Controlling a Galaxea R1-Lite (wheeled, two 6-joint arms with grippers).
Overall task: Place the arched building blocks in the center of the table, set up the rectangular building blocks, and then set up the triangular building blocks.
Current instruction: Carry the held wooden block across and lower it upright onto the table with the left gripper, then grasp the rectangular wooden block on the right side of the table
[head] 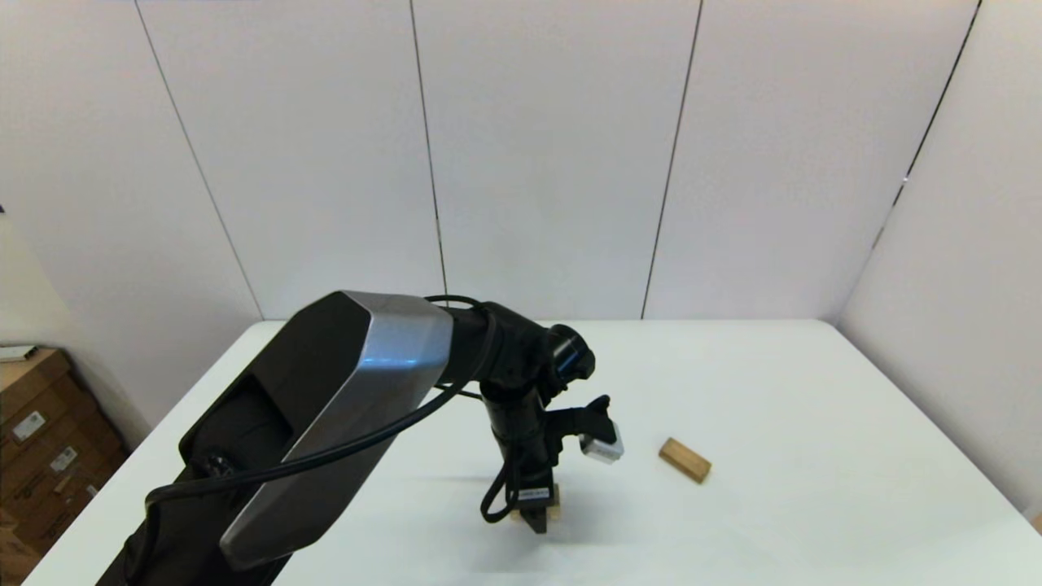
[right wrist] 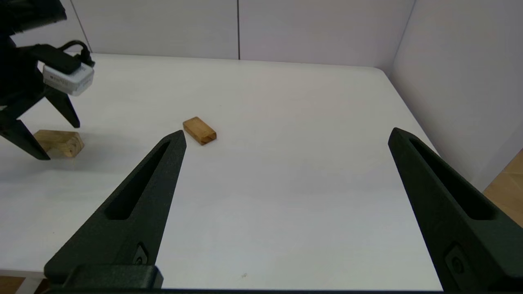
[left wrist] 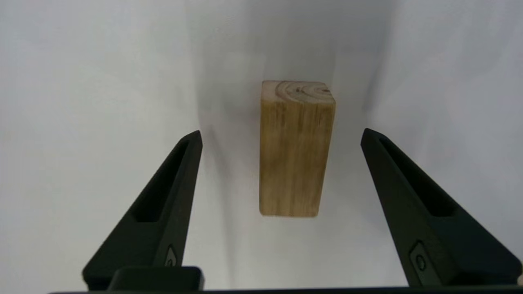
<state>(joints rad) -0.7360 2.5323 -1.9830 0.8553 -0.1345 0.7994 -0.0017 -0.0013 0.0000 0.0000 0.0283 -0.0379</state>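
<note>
Arched block (left wrist: pixel 296 151) lies flat between open left claw (left wrist: pixel 281 139) fingers.

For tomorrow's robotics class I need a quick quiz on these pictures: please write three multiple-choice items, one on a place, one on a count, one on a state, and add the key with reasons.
1. Where is the left gripper?
A. Above the arched block, one finger on either side
B. Above the rectangular block
C. Off the table, beside the cartons

2. How many wooden blocks show in the right wrist view?
A. One
B. Two
C. Four

3. What state is the right gripper in?
A. Shut on a block
B. Open, holding nothing
C. Shut, holding nothing

Key: 1 A, the left wrist view shows the block between the spread fingers, touching neither. 2 B, the arched block lies under the left gripper and the rectangular block lies flat, apart from it. 3 B, its fingers stand wide apart over bare table.
</note>
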